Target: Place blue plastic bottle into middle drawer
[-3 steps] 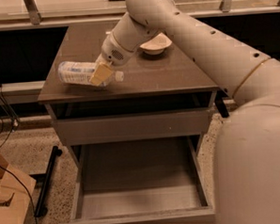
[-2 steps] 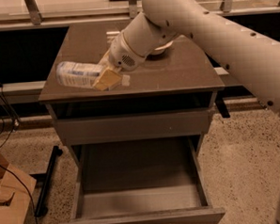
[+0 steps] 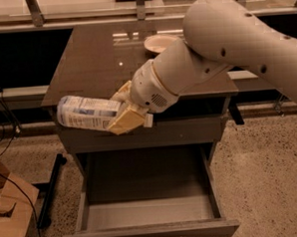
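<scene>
Claw (image 3: 119,108) at the end of the pale arm (image 3: 219,47) hangs at the front left edge of the bench (image 3: 95,58), level with the lip of the top. Its two tan fingers (image 3: 127,119) are closed around the blue plastic bottle (image 3: 86,112), one above and one below, gripping the end nearer the wrist. The bottle lies almost level, its printed label facing the camera and its free end pointing to the left, just short of the bench's left corner. Which end carries the cap I cannot tell.

Below it, the middle drawer (image 3: 149,233) stands pulled well out towards the camera, its lighter grey floor (image 3: 148,210) showing bare between thin side walls. The bottle is up in the air, higher than the drawer and over its left part, touching neither the drawer nor its walls. A flat drawer front (image 3: 179,134) sits closed right under the bench top, behind the claw.

Further back on the bench, a round cream bowl (image 3: 159,42) rests near the arm, well apart from the bottle. On the speckled floor to the left stand a cardboard box (image 3: 11,217) and some dark cables (image 3: 4,120).
</scene>
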Controlling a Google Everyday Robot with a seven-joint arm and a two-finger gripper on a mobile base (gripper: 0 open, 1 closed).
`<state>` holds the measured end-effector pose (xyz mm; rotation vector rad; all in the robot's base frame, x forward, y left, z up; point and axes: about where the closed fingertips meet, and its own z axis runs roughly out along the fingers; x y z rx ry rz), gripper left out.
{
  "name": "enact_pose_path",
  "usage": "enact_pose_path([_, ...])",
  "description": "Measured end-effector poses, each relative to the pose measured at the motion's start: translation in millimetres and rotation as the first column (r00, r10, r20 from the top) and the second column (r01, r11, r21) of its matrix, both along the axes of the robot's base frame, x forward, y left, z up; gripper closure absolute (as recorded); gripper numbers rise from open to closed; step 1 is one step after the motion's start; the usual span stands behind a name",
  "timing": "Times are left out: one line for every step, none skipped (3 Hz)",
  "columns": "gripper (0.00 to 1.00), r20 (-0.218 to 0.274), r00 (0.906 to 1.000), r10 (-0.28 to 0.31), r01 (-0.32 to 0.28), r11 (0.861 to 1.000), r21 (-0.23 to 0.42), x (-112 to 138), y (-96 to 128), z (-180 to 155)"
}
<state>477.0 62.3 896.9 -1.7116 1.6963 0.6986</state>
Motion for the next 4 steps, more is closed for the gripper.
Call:
enact_pose_path([1.0,-0.067,0.9977,0.004,-0.004,1.0,-0.01,-41,8,-31])
enact_pose_path([1.0,-0.069,0.9976,0.005,-0.006,1.0,-0.013,-42,8,-32])
enact_pose_path([1.0,-0.067,0.9976,0.019,-0.023,0.998,-0.051,-42,11,-36])
enact_pose_path([1.0,-0.101,0.9943,0.033,-0.036,0.999,-0.029,-44,18,-76])
